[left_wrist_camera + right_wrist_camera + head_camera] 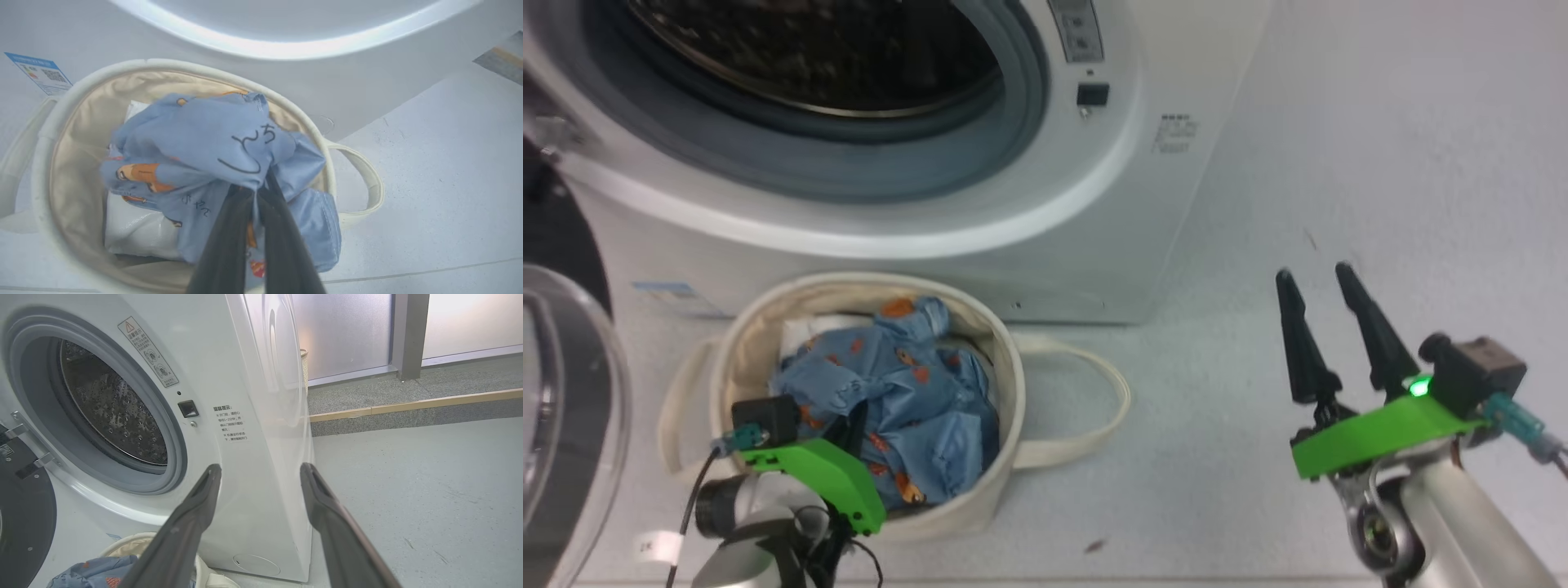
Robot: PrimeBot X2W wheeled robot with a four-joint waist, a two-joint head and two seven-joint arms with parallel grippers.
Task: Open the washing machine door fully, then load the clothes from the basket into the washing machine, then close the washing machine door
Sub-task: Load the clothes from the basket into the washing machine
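Here, left pincer (pixel 256 185), tips buried, clamps the clothes (pixel 196 139); right pincer (pixel 1313 274) stands apart.

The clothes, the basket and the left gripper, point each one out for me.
clothes (pixel 204 139): left wrist view, middle of the bunched blue fabric.
basket (pixel 849 282): head view, far rim.
left gripper (pixel 258 188): left wrist view, between its shut fingertips, pinching the clothes.

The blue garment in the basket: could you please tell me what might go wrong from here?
The left gripper pinches just one fold of the garment, so it may slip free when lifted. The white bundle beneath could drag along. Trailing cloth may catch the basket rim and tip it.
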